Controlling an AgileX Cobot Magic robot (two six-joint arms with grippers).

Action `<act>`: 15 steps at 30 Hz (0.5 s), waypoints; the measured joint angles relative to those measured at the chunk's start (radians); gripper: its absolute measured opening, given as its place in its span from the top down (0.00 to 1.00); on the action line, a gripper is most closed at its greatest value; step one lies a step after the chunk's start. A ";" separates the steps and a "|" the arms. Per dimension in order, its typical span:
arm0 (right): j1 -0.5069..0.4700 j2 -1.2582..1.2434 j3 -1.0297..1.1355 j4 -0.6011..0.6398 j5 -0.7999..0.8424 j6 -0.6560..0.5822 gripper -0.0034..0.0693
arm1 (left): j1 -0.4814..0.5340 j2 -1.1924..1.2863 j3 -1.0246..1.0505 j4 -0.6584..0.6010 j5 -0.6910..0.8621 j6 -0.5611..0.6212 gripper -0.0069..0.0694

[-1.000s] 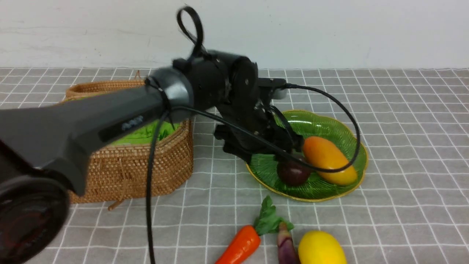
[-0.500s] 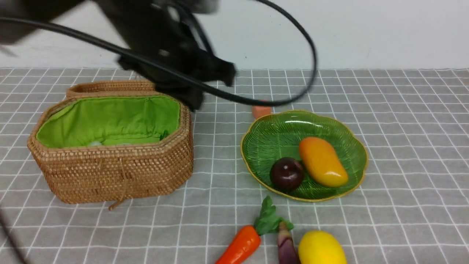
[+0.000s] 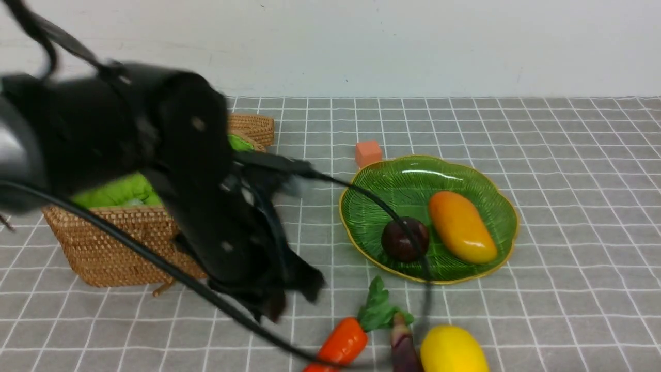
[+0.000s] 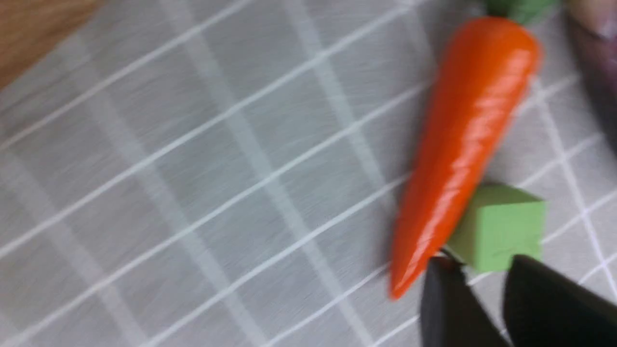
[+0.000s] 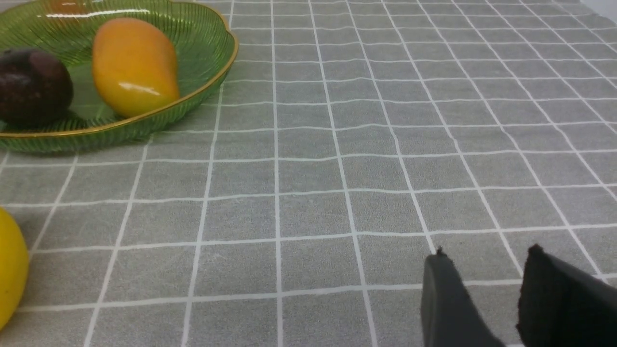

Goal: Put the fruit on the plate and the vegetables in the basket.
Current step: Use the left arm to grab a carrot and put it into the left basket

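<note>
The green plate holds the orange-yellow mango and the dark plum. On the cloth at the front lie the carrot, the purple eggplant and the yellow lemon. My left gripper, blurred, hangs low just left of the carrot. In the left wrist view this gripper is open and empty, its tips near the narrow end of the carrot. The open basket stands at the left, half hidden by the arm. My right gripper is open over bare cloth.
A small orange cube sits behind the plate. A green cube touches the carrot's narrow end, right in front of the left fingertips. The left arm's black cable trails across the basket front and the cloth. The lemon edges the right wrist view.
The left arm lifted away from the plate, swung high over the basket, then came down in front of the basket toward the carrot. The plum stays on the plate.
</note>
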 joint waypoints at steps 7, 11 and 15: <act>0.000 0.000 0.000 -0.001 0.000 0.000 0.62 | -0.135 0.101 0.000 0.118 -0.181 -0.011 0.11; 0.000 0.000 0.000 -0.001 0.000 0.000 0.62 | -0.154 0.182 0.000 0.135 -0.233 -0.014 0.04; 0.000 0.000 0.000 -0.001 0.000 0.000 0.62 | -0.154 0.277 0.000 0.152 -0.267 -0.014 0.10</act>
